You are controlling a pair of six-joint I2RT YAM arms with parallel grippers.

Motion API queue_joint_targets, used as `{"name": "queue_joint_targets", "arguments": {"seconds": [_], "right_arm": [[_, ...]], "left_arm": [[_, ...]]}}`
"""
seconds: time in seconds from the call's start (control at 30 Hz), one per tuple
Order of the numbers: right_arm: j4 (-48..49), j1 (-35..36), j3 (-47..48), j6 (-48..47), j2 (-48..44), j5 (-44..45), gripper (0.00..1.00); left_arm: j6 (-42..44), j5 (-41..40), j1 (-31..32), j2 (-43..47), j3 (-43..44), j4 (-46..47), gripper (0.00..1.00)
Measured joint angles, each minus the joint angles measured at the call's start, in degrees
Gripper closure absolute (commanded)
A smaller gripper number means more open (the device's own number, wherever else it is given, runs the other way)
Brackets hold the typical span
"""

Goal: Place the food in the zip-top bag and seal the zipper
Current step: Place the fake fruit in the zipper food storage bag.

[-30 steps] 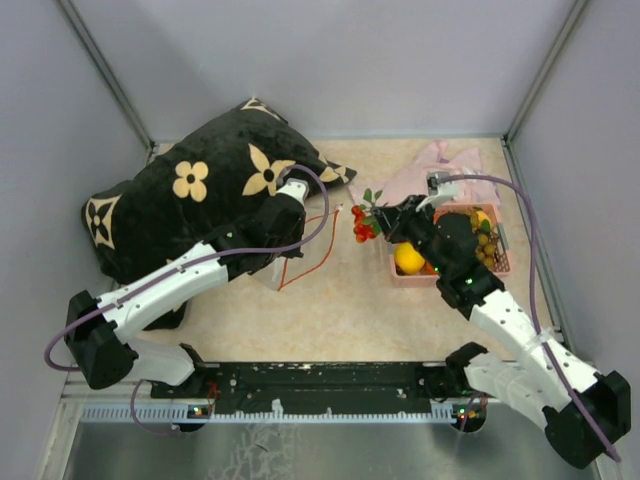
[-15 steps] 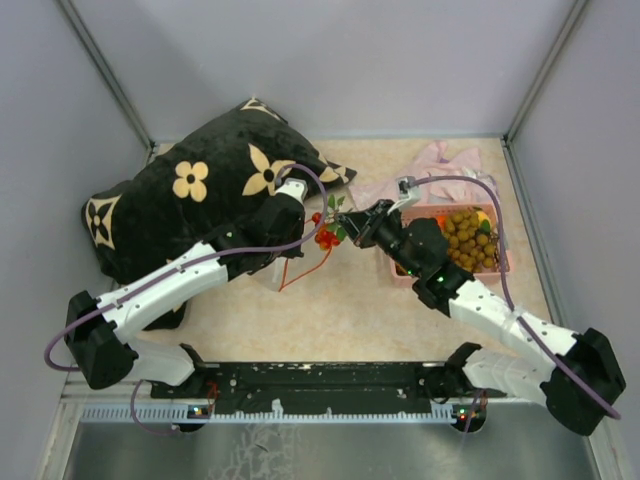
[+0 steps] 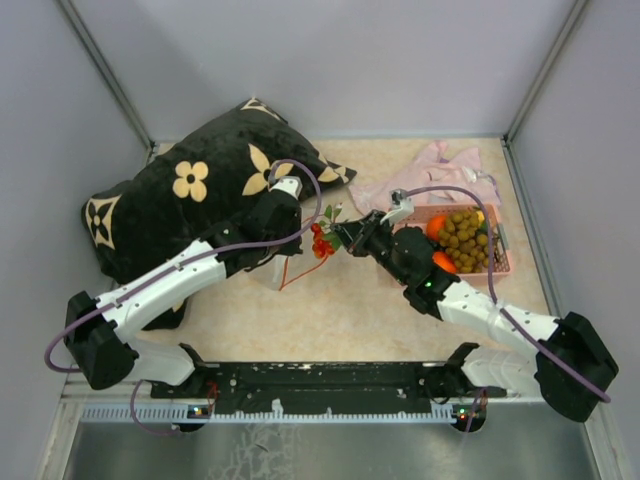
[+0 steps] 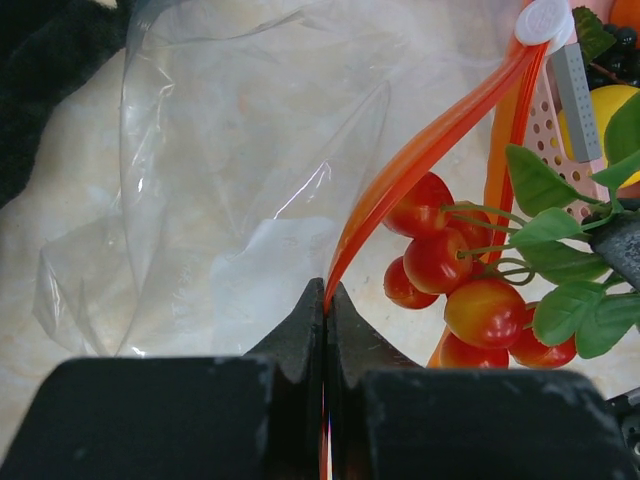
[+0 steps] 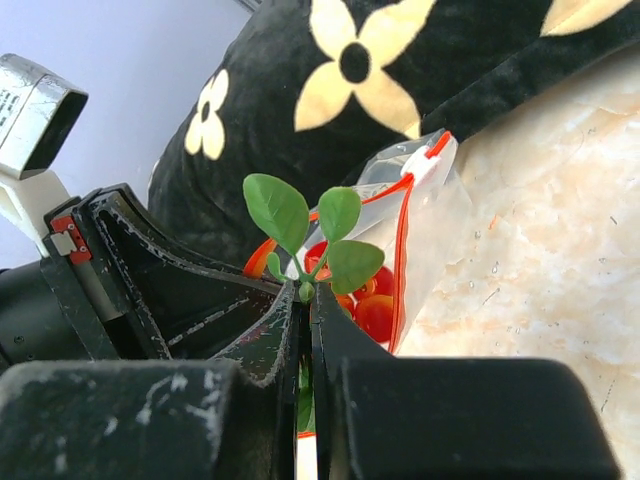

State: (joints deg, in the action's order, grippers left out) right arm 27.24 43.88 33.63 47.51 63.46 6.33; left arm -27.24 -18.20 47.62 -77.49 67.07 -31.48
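Observation:
The clear zip-top bag [image 4: 230,180] lies open on the table, its orange-red zipper [image 4: 420,160] running up to a white slider [image 4: 543,20]. My left gripper [image 4: 325,290] is shut on the zipper strip and holds the mouth up. My right gripper [image 5: 305,295] is shut on the green leafy stem [image 5: 300,220] of a cluster of red-orange round fruits [image 4: 450,270]. The cluster [image 3: 322,240] hangs at the bag's mouth, between the two strips of the zipper [image 5: 400,250]. The brownish-green grape bunch [image 3: 465,235], orange fruits [image 3: 437,228] and a lemon [image 4: 615,110] lie in the pink basket [image 3: 500,265].
A black pillow with tan flowers [image 3: 190,195] lies at the back left, right behind the bag. A pale pink cloth [image 3: 440,165] lies behind the basket. Grey walls close in the table on three sides.
My right gripper has carried the red-orange fruit cluster left from above the basket to the bag's mouth. The left gripper has kept its hold on the zipper.

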Motion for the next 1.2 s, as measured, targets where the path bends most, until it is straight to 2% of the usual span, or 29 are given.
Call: {"name": "queue_joint_targets", "arguments": {"seconds": [0.17, 0.4, 0.57, 0.7, 1.03, 1.2], "right_arm": [[1.1, 0.3, -0.4, 0.8, 1.3, 2.2, 1.0], [5.9, 1.2, -1.0, 2.3, 8.0, 4.3, 1.0], [6.8, 2.1, -0.5, 2.1, 12.2, 4.3, 0.76], [6.1, 2.1, 1.8, 1.1, 13.9, 4.1, 0.61], [-4.1, 2.2, 9.3, -7.1, 14.3, 5.2, 0.45], [-12.7, 2.1, 12.3, -12.7, 14.3, 8.2, 0.41]], "left_arm": [[-0.5, 2.7, -0.8, 0.1, 0.0, 0.3, 1.0], [-1.2, 5.2, -0.9, 0.3, 0.0, 0.5, 1.0], [-1.2, 6.0, -0.9, 1.1, 0.0, 0.7, 1.0], [-1.2, 6.2, -0.9, 1.6, 0.0, 0.7, 1.0], [-1.2, 6.7, -0.9, 2.9, 0.0, 1.3, 1.0], [-1.2, 6.4, -0.9, 3.7, -0.1, 1.9, 1.0]]}}
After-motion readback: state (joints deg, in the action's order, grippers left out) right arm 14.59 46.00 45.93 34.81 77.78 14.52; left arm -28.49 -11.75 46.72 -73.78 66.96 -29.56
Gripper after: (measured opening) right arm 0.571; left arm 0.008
